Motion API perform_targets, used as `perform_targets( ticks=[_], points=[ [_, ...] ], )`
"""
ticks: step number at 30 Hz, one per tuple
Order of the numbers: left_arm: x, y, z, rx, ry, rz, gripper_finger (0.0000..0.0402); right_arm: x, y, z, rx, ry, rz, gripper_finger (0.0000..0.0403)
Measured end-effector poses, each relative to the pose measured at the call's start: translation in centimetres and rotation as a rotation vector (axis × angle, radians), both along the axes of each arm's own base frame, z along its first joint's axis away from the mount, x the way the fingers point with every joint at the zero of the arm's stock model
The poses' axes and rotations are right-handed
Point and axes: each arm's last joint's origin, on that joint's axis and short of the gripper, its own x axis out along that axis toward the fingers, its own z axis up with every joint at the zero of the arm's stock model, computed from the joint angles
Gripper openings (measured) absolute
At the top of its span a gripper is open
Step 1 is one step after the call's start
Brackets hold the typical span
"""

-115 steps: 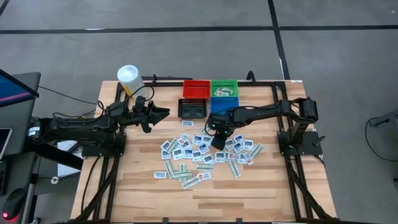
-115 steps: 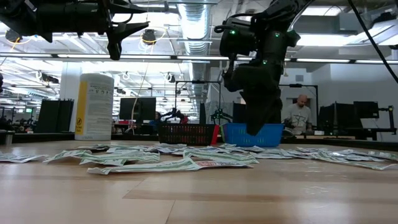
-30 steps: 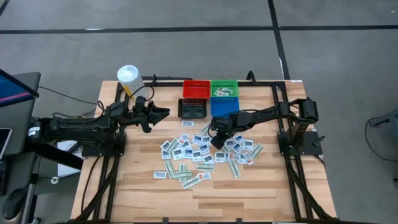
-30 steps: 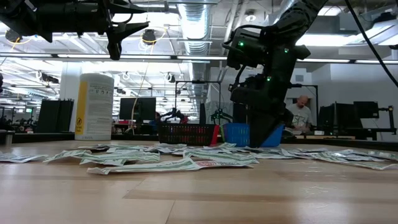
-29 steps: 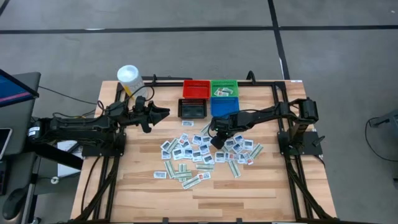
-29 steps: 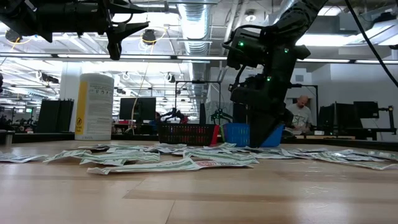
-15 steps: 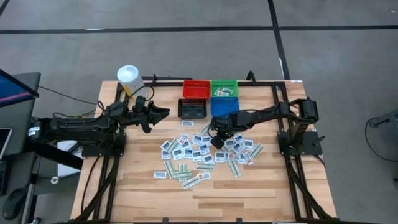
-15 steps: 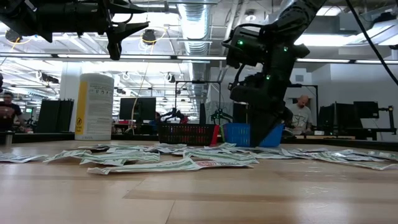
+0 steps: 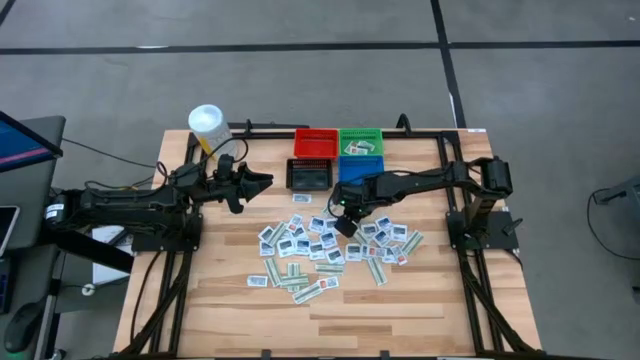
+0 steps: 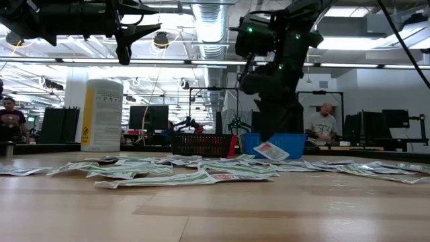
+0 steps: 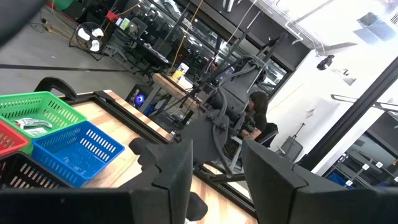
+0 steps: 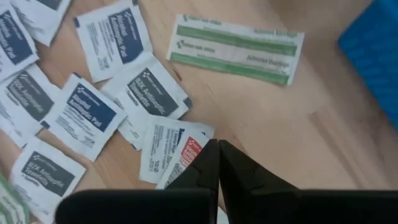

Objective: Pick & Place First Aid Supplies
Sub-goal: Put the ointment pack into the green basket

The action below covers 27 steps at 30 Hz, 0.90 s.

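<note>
- Right pincer (image 10: 272,142) of mine hangs just above the bench (image 9: 400,300), clenched on one small packet (image 10: 271,150) with red and white print, which dangles tilted below the fingertips, clear of the wood.
- From above, that pincer (image 9: 343,224) sits over the far edge of the scattered pile, near the blue bin (image 9: 361,170).
- My wrist camera shows the two fingers (image 12: 205,168) pressed together over the packet (image 12: 186,155), with square white packets (image 12: 92,112) printed in dark blue lying flat around it, and one long green-and-white strip (image 12: 235,48) lying apart from them on bare wood.
- Most of the supplies (image 9: 310,250) lie spread across the middle of the bench; a few already sit in the green bin (image 9: 360,142).
- Red bin (image 9: 315,142) and black bin (image 9: 309,175) stand beside those two at the far side.
- My left pincer (image 9: 262,181) waits raised, its fingers apart and holding nothing, near the white tub (image 9: 205,122).
</note>
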Motion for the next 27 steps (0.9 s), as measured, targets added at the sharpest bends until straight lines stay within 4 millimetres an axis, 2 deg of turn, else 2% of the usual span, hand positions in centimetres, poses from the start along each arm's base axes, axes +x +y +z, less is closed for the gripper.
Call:
perform_targets(
  ticks=[16, 27],
  points=[
    [0.0, 0.0, 0.0, 0.000, 0.000, 0.000, 0.0140, 0.9, -1.6, 2.8, -0.040, 0.009, 0.062, 0.0000],
    [0.0, 0.0, 0.0, 0.000, 0.000, 0.000, 0.0140, 1.1, -5.1, 4.9, -0.085, -0.015, 0.077, 0.0000]
  ],
)
